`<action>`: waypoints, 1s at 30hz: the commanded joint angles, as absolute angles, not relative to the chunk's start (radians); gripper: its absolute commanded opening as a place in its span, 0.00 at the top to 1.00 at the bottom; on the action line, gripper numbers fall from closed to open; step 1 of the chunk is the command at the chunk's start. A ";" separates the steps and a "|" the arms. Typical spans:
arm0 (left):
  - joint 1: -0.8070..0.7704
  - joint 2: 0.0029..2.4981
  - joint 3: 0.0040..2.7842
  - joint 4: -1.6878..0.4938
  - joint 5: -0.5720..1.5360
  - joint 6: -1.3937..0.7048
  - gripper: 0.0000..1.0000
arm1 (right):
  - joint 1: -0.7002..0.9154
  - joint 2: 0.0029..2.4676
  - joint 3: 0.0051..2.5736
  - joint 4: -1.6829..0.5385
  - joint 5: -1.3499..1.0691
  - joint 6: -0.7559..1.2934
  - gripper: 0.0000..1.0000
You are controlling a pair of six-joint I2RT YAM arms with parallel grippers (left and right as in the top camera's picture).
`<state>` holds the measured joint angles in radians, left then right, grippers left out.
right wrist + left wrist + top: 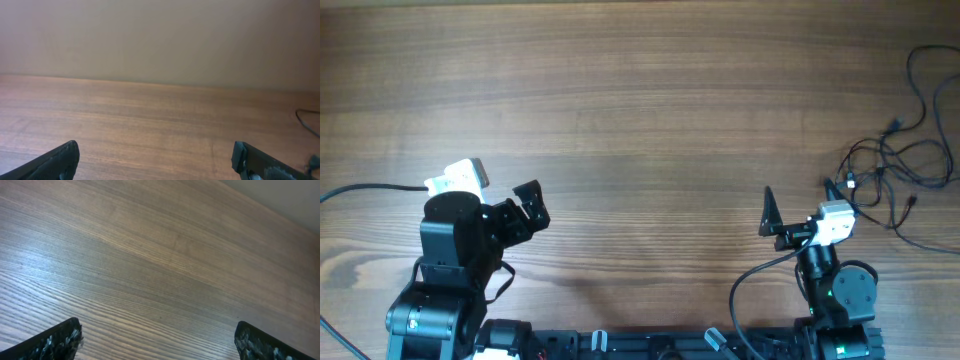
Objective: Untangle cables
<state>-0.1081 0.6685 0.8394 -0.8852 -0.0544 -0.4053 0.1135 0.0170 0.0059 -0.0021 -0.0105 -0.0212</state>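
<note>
The cables (895, 165) are thin black wires in a loose tangle on the wooden table at the far right, with one loop running up to the right edge. My right gripper (800, 202) stands open just left of the tangle and holds nothing. In the right wrist view, the right gripper (156, 161) has only bare wood between its fingers, and a bit of cable (307, 120) shows at the right edge. My left gripper (533, 205) is open near the front left, far from the cables. The left wrist view shows the left gripper (157, 341) over bare wood.
A thicker black arm cable (365, 190) runs off the left edge, and another (760, 272) curves down by the right arm's base. The wooden table (640, 90) stretches between and behind the arms. A pale wall (160, 35) stands beyond its far edge.
</note>
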 commanded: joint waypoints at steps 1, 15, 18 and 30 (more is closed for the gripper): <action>-0.101 0.668 0.831 -0.883 -0.046 -0.404 0.00 | 0.112 0.003 0.005 0.001 -0.046 -0.053 0.00; -0.101 0.668 0.831 -0.883 -0.046 -0.404 0.00 | 0.045 0.003 0.005 0.001 -0.049 -0.105 0.00; -0.101 0.667 0.831 -0.883 -0.046 -0.404 0.00 | 0.045 0.003 0.005 0.001 -0.049 -0.105 0.00; -0.101 0.668 0.831 -0.883 -0.046 -0.404 0.00 | 0.045 0.003 0.005 0.001 -0.053 -0.103 0.00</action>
<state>-0.1081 0.6685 0.8394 -0.8852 -0.0544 -0.4053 0.0502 0.0166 0.0063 -0.0006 -0.0338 -0.0925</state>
